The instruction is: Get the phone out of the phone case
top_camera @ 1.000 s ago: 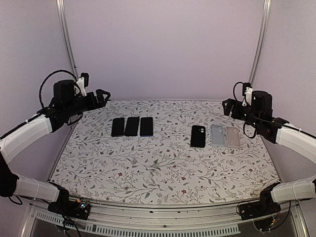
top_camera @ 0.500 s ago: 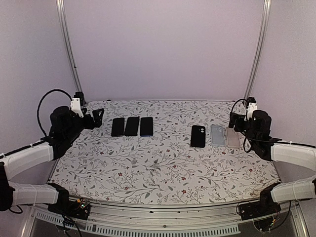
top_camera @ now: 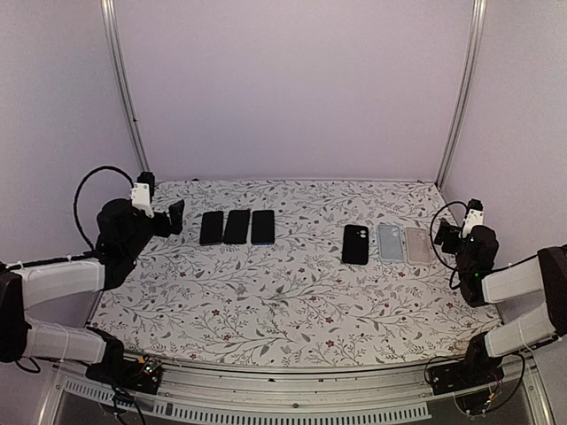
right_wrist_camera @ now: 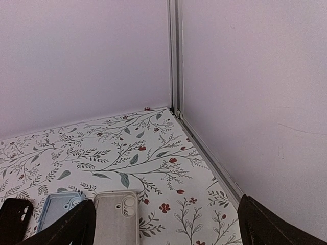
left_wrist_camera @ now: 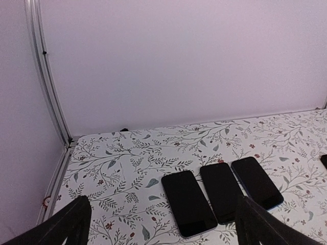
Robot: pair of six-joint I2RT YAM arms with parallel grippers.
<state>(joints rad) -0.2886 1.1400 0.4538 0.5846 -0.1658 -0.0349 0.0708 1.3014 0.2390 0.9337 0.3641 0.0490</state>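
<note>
The worktop wears a floral print. By its right edge hovers the right hand, fingers spread wide and gripping nothing, facing the far right corner. Just to its left, three cases lie flat in a row with their camera cut-outs up. A beige case is closest to the right edge, a pale blue case lies just beside it, and a black case sits a little apart, toward the middle (whether any of them has a phone inside I cannot tell). Slightly farther back, on the left half, three dark phones lie screen-up side by side, the rightmost with a blue rim. The left hand hangs by the left edge near that row, fingers likewise spread and empty. Behind everything stands the lilac back wall.
</note>
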